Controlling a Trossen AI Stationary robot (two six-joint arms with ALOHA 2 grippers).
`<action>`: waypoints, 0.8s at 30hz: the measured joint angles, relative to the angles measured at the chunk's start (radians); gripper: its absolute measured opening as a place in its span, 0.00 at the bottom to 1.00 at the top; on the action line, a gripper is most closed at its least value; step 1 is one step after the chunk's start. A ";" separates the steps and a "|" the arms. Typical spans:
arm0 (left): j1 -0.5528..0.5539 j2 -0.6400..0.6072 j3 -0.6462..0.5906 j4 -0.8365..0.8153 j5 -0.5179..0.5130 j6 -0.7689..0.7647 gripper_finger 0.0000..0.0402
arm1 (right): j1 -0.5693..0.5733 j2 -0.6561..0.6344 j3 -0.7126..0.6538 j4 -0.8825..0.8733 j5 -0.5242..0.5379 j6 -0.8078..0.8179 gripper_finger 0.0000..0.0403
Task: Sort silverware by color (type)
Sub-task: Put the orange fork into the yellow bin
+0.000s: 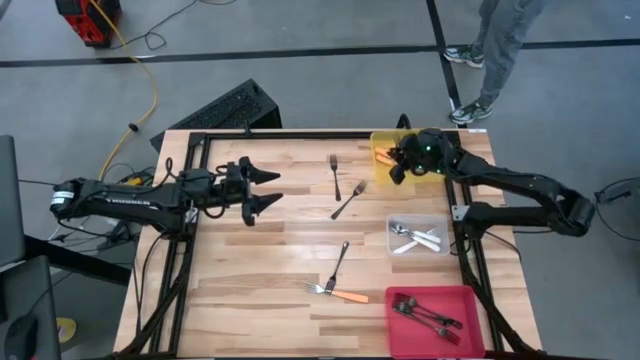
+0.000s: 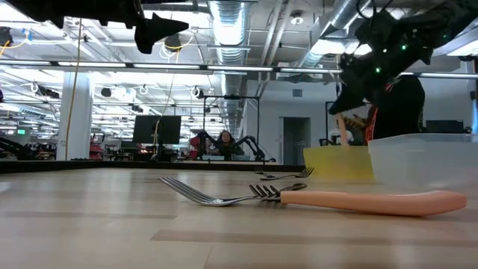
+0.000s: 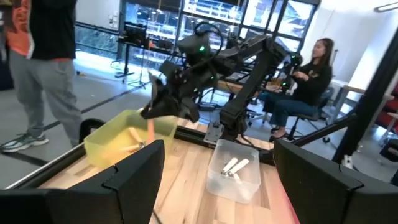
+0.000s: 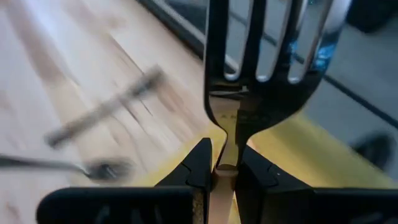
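Your right tool (image 4: pixel 225 163) holds an orange-handled fork (image 4: pixel 261 56) above the yellow bin (image 1: pixel 383 146).
From the near edge of the worktop (image 1: pixel 250 260): dark forks lie in the red bin (image 1: pixel 398 320), pale ones in the clear bin (image 1: pixel 441 222), four forks loose on the boards. Right tool pinched tight on the fork's neck, tines up. Your left tool (image 1: pixel 268 189) hangs wide open, empty, over the worktop's left side.

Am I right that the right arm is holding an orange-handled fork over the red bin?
Not the red bin. The high view shows the right gripper holding the orange-handled fork over the yellow bin; the right wrist view shows its jaws shut on the fork.
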 joint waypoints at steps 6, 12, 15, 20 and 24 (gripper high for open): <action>0.000 0.001 0.000 -0.037 -0.034 0.000 0.71 | -0.034 -0.016 -0.004 -0.055 0.086 -0.038 0.16; 0.000 0.001 0.000 -0.026 -0.034 -0.002 0.71 | -0.037 -0.054 0.041 -0.157 0.175 -0.075 0.16; 0.000 0.001 0.000 -0.027 -0.034 -0.004 0.71 | -0.037 -0.054 0.087 -0.254 0.273 -0.098 0.16; 0.000 0.001 0.000 -0.029 -0.034 -0.006 0.71 | -0.037 -0.053 0.103 -0.329 0.372 -0.101 0.16; 0.000 0.001 0.000 -0.029 -0.035 -0.006 0.71 | -0.037 -0.053 0.103 -0.368 0.422 -0.092 0.16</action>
